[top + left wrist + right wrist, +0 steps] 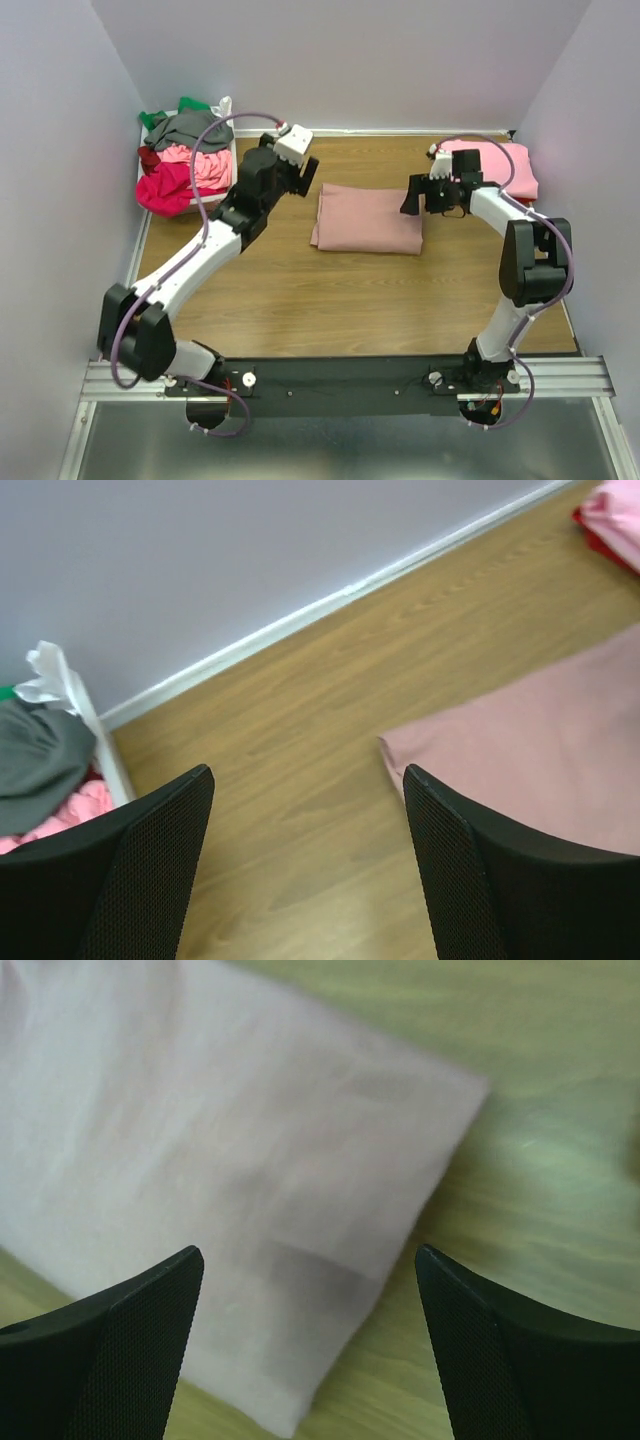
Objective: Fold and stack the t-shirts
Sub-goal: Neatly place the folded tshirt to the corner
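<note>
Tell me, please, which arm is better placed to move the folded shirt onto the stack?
Right, probably. The right gripper stands open at the right edge of the folded dusty-pink shirt, near the pink stack; the left gripper is nearer the unfolded pile.

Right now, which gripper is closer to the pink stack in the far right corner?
Right. The right gripper hangs just left of the pink stack. The left gripper is across the folded dusty-pink shirt, off its far-left corner.
</note>
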Controlling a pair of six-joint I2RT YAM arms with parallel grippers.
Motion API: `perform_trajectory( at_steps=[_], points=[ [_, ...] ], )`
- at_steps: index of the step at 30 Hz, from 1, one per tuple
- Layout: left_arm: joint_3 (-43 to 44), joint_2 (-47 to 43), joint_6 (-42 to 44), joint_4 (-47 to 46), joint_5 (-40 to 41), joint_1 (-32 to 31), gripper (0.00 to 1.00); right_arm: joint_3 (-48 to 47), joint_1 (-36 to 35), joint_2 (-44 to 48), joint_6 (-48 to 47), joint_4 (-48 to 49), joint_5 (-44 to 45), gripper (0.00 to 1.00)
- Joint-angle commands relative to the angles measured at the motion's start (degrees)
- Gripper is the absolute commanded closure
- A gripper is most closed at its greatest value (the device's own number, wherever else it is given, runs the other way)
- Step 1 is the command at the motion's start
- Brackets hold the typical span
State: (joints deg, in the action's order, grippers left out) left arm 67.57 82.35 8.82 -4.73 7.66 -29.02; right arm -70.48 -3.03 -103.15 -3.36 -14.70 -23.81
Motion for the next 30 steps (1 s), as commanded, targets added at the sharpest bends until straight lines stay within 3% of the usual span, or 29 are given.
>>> perform_trajectory(
  at_steps=[1,4,9,13,17,23,26,27,28,30],
  points=[
    [-9.6,-7.0,-4.4,2.7,-9.1,-0.2,0.17,1.6,0.4,-5.2,7.5,-4.2,-8.9,0.09],
    [-16.3,-15.3,-4.4,2.1,-10.7,-0.3,0.17,0.4,0.4,-8.1,9.0,-4.2,-8.2,0.11],
    [-23.0,-21.5,-4.2,2.1,-12.2,-0.3,0.17,1.4,0.4,-9.2,9.9,-4.3,-7.7,0.13],
    [-24.3,-24.2,-4.1,2.4,-12.1,-0.4,0.17,3.1,0.4,-10.1,10.1,-4.2,-10.6,0.16],
    [-24.9,-25.8,-4.3,1.7,-12.4,-0.5,0.17,1.6,0.4,-14.1,11.8,-4.3,-13.9,0.26],
    [-25.7,-26.7,-3.6,0.7,-12.6,-0.5,0.17,-4.8,0.4,-21.3,14.6,-4.5,-18.5,0.50],
    [-25.9,-26.4,-3.1,0.4,-12.8,-0.6,0.17,-6.4,0.4,-22.2,14.2,-5.0,-20.6,0.80],
    [-25.8,-26.1,-3.1,0.4,-12.8,-0.6,0.17,-6.5,0.4,-21.9,13.4,-5.3,-20.6,0.94],
    [-25.8,-25.7,-3.0,0.4,-13.0,-0.6,0.17,-6.9,0.5,-21.4,12.8,-5.4,-20.5,0.99],
    [-25.7,-25.5,-3.0,0.6,-13.7,-0.5,0.17,-7.5,0.5,-19.3,10.8,-6.6,-19.4,0.99]
  ],
)
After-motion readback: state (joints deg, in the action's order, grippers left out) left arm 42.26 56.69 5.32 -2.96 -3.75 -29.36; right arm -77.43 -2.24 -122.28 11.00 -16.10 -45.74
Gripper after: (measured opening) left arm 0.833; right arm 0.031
